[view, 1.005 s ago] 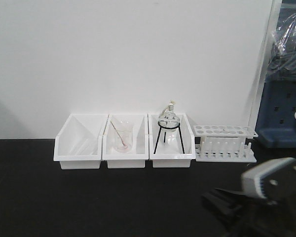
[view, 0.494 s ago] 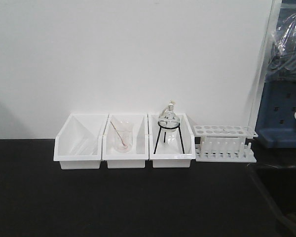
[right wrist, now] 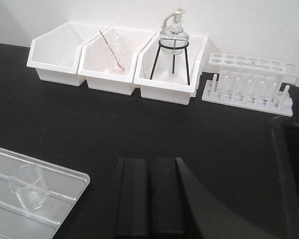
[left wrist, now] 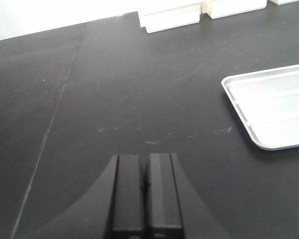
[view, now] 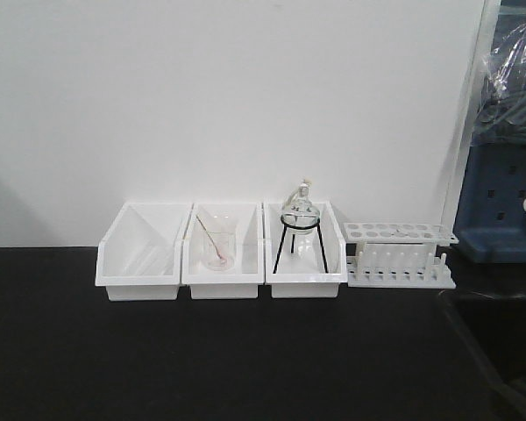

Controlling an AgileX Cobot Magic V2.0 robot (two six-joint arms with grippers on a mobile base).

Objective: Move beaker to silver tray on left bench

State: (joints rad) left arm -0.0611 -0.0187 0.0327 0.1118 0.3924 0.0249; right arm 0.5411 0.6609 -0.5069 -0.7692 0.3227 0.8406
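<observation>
Beaker (right wrist: 29,191) upright on silver tray (right wrist: 65,185), near tray's right edge. Left hand (left wrist: 145,191) and right hand (right wrist: 148,201) both pressed closed, empty, clear of tray. Risk: careless arm sweep across table (right wrist: 199,134) clipping tray, toppling beaker.

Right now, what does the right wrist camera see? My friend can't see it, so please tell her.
A small clear beaker rests on a silver tray at lower left, on a black bench. The shut right gripper points toward three white bins at the back; one holds a flask on a black tripod. A white test tube rack stands to their right.
</observation>
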